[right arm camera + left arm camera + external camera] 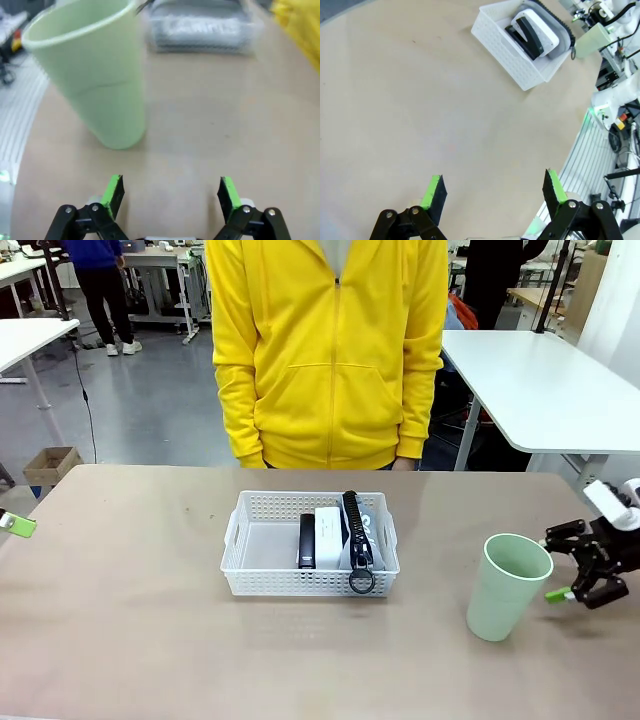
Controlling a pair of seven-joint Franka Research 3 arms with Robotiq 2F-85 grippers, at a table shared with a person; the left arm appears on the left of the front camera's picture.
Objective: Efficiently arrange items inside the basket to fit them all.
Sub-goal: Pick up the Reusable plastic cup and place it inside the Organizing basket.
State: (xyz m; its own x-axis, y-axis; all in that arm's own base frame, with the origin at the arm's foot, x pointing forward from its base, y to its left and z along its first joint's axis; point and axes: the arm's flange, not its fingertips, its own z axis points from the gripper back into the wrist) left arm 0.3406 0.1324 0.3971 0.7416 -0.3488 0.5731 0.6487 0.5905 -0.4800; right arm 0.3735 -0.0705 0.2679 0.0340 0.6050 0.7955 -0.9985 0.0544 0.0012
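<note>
The white basket (255, 545) sat mid-counter (130, 620), holding the black stapler (307, 540), the white box (328, 535) and the grey pouch (364, 535) along its right half. The green cup (506, 586) stood upright outside, just beside the right gripper (583, 575), fingers wide and empty. The left gripper (492, 192) hung wide over bare counter.

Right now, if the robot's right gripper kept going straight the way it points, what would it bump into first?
Probably the pale green plastic cup. It stands upright just ahead of the open right gripper, slightly to one side, so the gripper might only graze it.
</note>
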